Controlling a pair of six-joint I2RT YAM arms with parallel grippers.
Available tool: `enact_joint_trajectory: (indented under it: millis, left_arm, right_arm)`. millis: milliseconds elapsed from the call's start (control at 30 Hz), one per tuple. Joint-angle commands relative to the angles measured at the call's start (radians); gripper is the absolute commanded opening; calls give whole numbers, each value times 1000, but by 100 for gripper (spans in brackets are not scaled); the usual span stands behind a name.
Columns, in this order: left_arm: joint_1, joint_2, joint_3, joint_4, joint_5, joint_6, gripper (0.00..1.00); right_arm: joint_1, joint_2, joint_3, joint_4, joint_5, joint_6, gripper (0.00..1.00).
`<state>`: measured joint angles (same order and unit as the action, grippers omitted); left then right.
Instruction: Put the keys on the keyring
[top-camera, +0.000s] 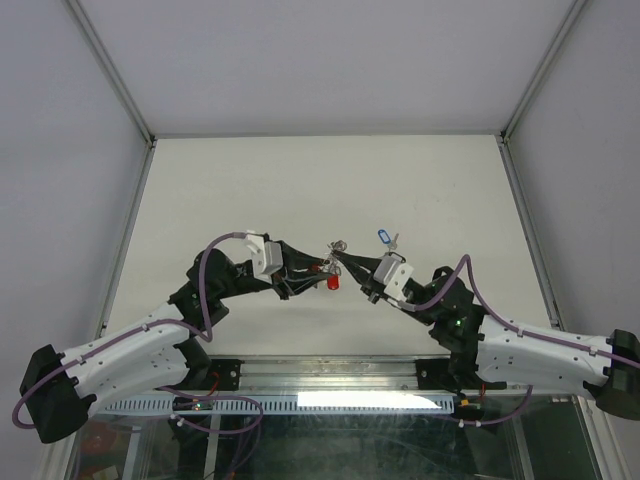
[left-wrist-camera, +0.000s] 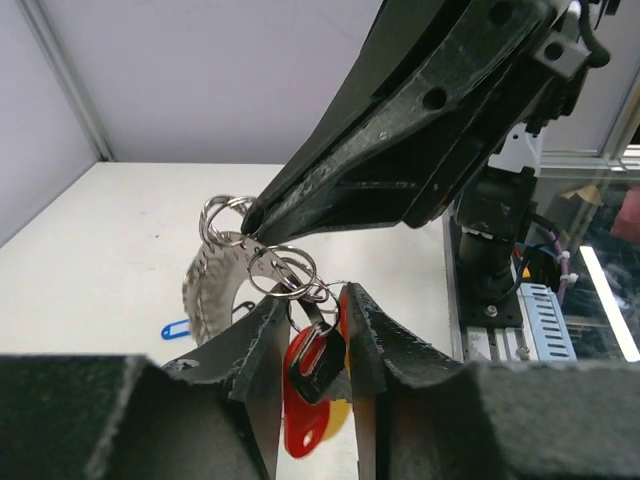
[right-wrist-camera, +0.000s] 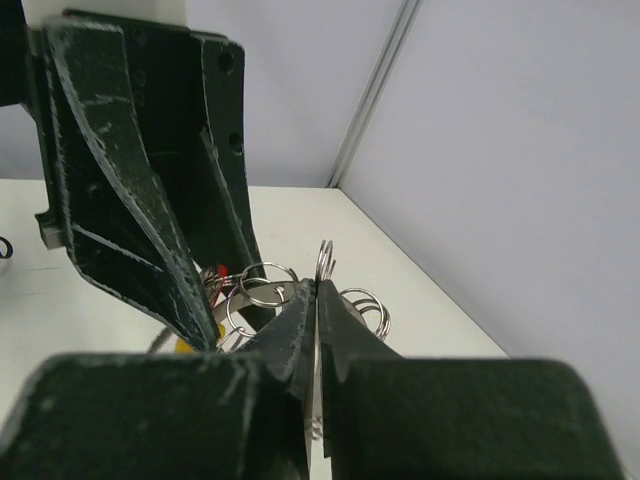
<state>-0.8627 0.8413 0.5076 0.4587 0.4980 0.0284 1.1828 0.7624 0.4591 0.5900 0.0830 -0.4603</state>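
We see our left gripper (left-wrist-camera: 312, 335) partly open around the keys (left-wrist-camera: 318, 365) and our right gripper (right-wrist-camera: 315, 300) clamped on the keyring (left-wrist-camera: 213, 285), above the tabletop (top-camera: 300, 190) toward its near edge

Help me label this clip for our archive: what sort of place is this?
Probably a lab robot test cell: a white table walled by blank pale panels on aluminium framing, with two robot arms bolted to a metal rail at its near edge.

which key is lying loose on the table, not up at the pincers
The blue-tagged key, alone on the table; the black-tagged key sits at the left pincer.
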Motion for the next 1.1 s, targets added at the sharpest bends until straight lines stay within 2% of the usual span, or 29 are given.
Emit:
enact_joint_trajectory:
  millis: [0,267,567,833,933,1067]
  left_arm:
    - [1,-31,19,95,50,1,30]
    - [1,-98,23,94,90,-23,33]
    - [0,-176,68,2,105,-12,34]
    - [0,-144,125,61,37,-50,26]
    - [1,-120,144,85,85,-65,26]
    - [0,-90,154,95,196,-71,30]
  right_arm:
    - [0,-26,-7,118,-31,4,0]
    - [0,-92,-17,94,-58,17,0]
    - [1,-181,-2,4,-127,0,0]
    - [1,-219,35,-72,-275,27,0]
    - [1,-225,54,-98,-319,41,0]
    - [1,-234,64,-103,-355,57,0]
